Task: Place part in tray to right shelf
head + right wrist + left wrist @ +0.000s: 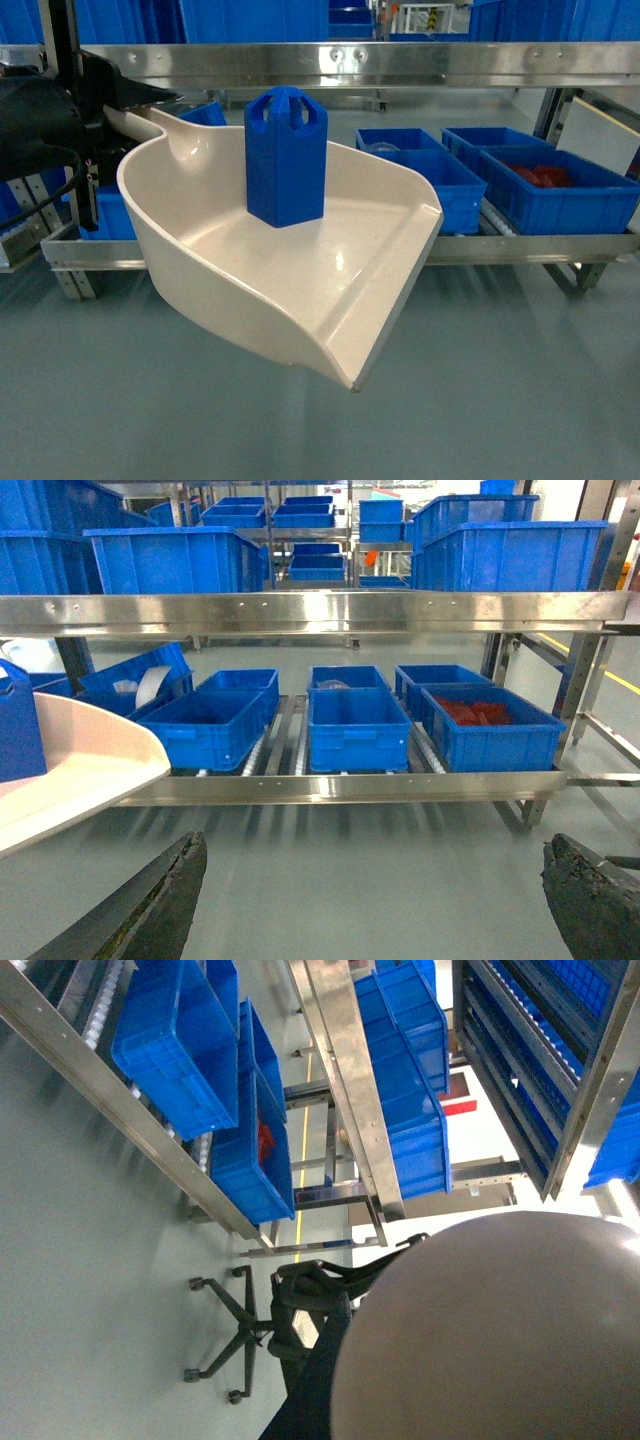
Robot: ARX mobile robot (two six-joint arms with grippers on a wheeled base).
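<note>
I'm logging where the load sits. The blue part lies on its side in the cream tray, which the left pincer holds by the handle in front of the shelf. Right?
Not quite: in the head view the part stands upright in the tray. The rest holds: left pincer, handle, shelf behind.

No text, label, brand or number can be read here — not on any surface.
</note>
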